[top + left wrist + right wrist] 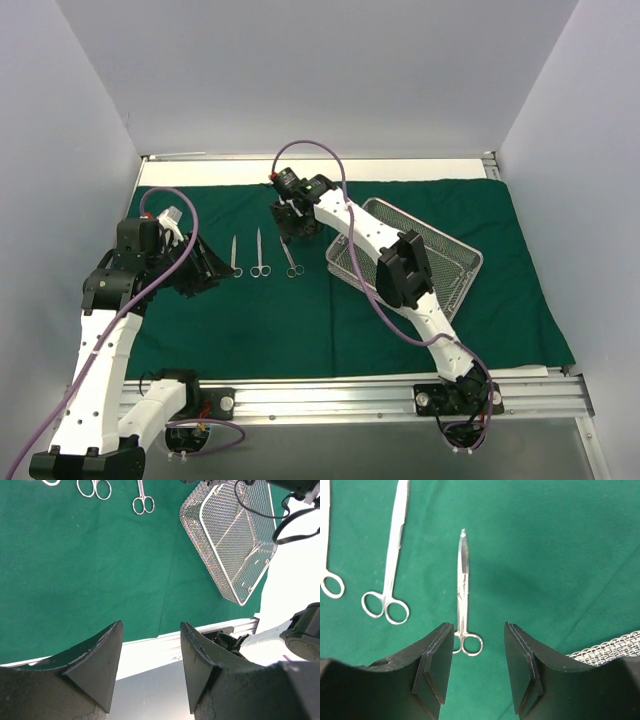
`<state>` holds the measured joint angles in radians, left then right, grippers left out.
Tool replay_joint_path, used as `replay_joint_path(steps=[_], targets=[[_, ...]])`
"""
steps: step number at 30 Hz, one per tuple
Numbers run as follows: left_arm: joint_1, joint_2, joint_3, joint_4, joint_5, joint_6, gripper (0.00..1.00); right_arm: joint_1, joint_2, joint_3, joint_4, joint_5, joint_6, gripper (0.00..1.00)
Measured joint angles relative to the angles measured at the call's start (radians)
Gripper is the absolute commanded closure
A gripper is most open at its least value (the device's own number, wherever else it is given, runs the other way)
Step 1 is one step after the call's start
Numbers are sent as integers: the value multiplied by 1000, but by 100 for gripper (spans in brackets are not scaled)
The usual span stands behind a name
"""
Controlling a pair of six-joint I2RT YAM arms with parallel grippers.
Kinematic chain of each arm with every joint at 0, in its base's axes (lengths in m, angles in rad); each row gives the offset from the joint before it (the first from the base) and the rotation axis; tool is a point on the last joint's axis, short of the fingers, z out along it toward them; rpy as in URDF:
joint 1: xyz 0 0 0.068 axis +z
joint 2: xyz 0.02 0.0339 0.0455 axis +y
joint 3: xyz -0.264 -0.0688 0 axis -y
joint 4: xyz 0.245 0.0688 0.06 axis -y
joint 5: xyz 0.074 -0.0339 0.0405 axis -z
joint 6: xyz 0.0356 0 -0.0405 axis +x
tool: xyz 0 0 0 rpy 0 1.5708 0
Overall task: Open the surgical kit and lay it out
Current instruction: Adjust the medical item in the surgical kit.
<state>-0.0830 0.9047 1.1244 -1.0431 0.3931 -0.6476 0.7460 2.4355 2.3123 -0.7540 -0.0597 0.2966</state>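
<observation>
The dark green drape [400, 330] lies spread flat over the table. On its right part sits the silver wire-mesh tray [450, 262], partly covered by my right arm; the mesh floor that shows [230, 540] is bare. Three slim steel instruments lie side by side left of the tray [235, 257] [260, 255] [291, 258]. My right gripper [293, 228] hovers open just over the rightmost scissors [463, 595], nothing between its fingers [440, 665]. My left gripper [205, 268] stands open and empty left of the row, above the drape's near edge [150, 665].
An aluminium rail [350, 395] runs along the near table edge past the drape. White walls close in on the left, right and back. A purple cable [330, 160] loops above the right wrist. Bare green cloth [90, 570] lies between the instruments and the near edge.
</observation>
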Motion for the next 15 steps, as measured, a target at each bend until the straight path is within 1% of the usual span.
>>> replay_joint_path(steps=[3,7,15], targets=[[0,4,0,1,3,0,42,15,0,0,-2,0,-17,56],[0,9,-1,4,5,0,42,28,0,0,-6,-3,-29,61],[0,12,-4,8,12,0,42,48,36,10,-6,-9,-31,63]])
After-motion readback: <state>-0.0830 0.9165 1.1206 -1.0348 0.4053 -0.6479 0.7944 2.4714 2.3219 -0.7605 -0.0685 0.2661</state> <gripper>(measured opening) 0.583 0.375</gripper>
